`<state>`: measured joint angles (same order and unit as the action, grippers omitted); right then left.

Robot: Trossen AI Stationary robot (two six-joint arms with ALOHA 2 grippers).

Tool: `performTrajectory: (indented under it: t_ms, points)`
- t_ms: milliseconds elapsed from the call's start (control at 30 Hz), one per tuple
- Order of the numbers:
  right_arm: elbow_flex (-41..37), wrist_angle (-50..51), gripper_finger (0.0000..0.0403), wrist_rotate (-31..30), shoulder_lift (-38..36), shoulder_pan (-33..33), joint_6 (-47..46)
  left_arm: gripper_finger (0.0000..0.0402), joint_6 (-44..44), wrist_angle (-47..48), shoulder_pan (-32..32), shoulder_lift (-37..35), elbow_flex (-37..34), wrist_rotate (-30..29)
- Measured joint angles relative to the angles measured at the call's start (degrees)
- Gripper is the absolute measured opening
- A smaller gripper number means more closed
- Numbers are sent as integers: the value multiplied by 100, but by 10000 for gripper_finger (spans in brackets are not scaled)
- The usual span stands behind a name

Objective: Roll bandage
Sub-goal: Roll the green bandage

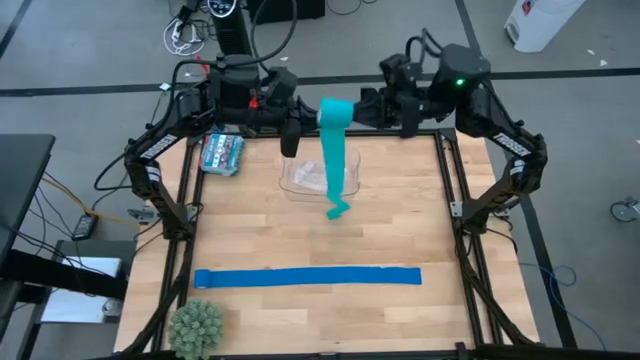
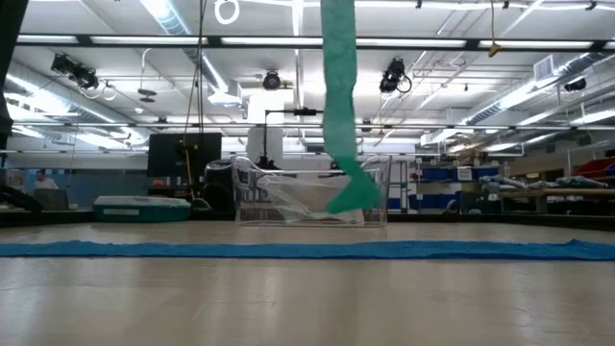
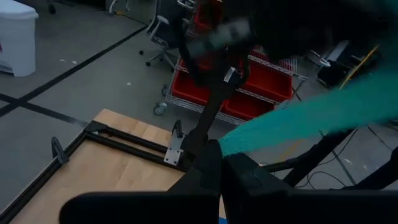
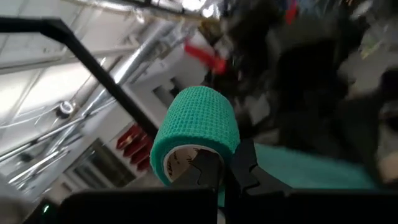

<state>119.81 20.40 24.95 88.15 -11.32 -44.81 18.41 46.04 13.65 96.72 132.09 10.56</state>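
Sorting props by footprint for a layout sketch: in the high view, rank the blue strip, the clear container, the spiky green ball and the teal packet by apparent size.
1. blue strip, longest by far
2. clear container
3. spiky green ball and teal packet look about alike; not ranked.

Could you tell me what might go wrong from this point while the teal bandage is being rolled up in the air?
1. The right gripper is shut on the edge of the bandage's roll; it could slip off.
2. The bandage's loose tail hangs down to the clear container; its curled end may snag the rim.
3. The left gripper pinches only the strip's edge, so tension could drop and the wrap go slack.
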Motion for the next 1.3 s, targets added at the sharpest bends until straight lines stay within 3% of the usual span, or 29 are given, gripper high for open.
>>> performTrajectory:
  t_ms: [600, 800, 1300]
  points:
    - [2, 1071, 0, 367, 43, 121, -123, 5, -162, 62, 15, -133, 0, 60]
    - [2, 901, 0, 341, 43, 56, -63, 8, -228, 64, 15, -152, 0, 476]
    - [2, 782, 0, 336, 38, -37, -69, 138, -319, 62, -39, -154, 0, 628]
